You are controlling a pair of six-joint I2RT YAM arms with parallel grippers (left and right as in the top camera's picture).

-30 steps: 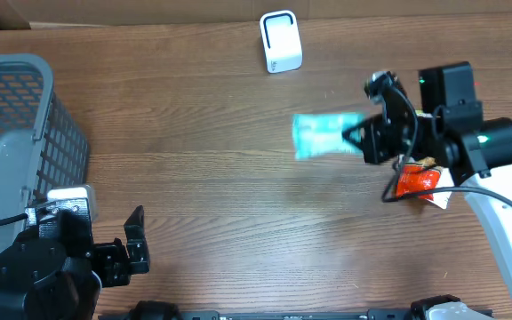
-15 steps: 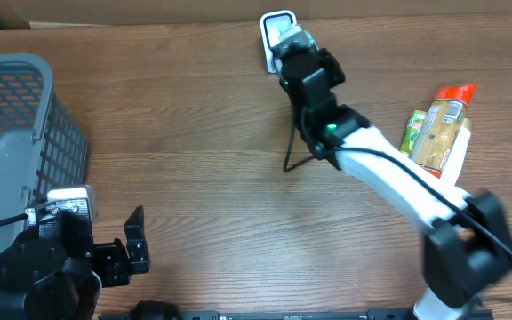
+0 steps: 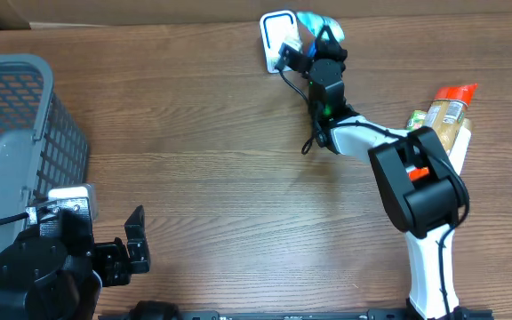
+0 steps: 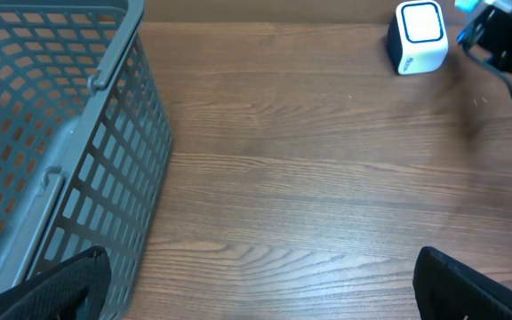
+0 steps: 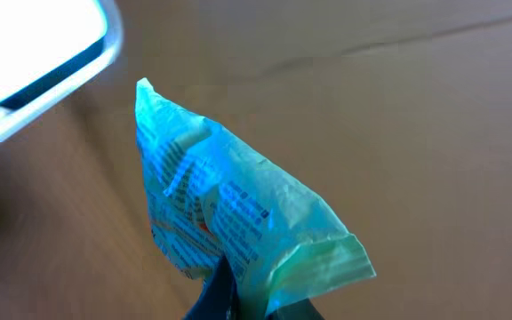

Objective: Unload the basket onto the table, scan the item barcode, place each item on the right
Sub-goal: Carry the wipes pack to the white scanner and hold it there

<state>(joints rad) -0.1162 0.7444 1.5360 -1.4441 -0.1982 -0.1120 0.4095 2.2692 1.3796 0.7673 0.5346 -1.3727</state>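
My right gripper [image 3: 316, 37] is shut on a teal printed packet [image 3: 313, 21], the item, and holds it at the back of the table just right of the white scanner [image 3: 280, 40]. In the right wrist view the packet [image 5: 229, 209] rises from the pinched jaws [image 5: 247, 307] with its small print facing the camera, and the scanner's bright face [image 5: 34, 53] fills the top left corner. No barcode is clearly readable. My left gripper [image 3: 138, 240] rests open at the front left, nothing between its fingers [image 4: 469, 289].
A grey mesh basket [image 3: 16, 133] stands at the left edge, close beside the left gripper [image 4: 260, 298]. At the right lie a red-capped bottle [image 3: 445, 116] and a green item [image 3: 413, 130]. The right arm [image 3: 416, 187] stretches across the right half of the table.
The right arm swung from the right side to the back of the table, carrying the teal packet up to the scanner. The left arm has stayed still.
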